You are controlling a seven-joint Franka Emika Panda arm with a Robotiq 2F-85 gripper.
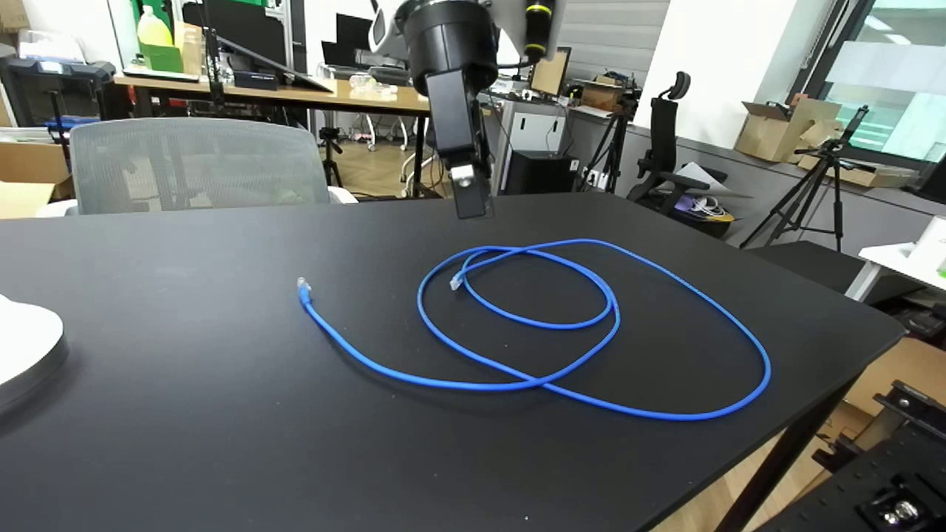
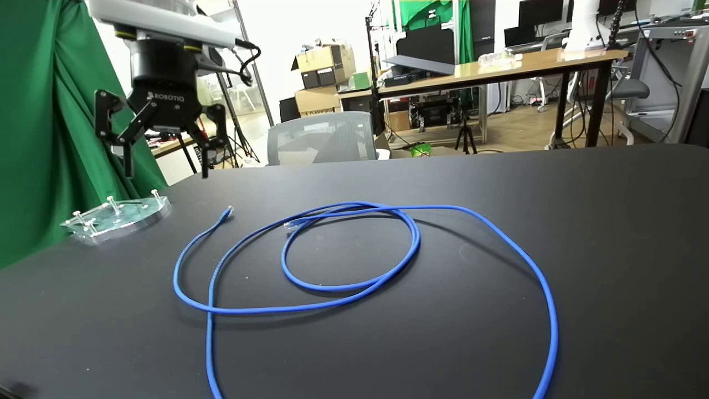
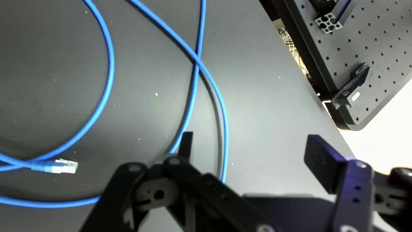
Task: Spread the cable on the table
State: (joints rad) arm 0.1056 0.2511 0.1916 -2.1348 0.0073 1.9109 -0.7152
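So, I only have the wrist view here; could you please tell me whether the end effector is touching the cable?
Observer: No; in both exterior views the end effector hangs above the table, apart from the cable.
Operator: Thank you; I see one plug, so where is the other?
Observer: In both exterior views, the other plug lies outside the cable's loops.
Operator: And is anything else on the table?
Observer: Yes, a clear plate with upright posts, near the table's edge in an exterior view.
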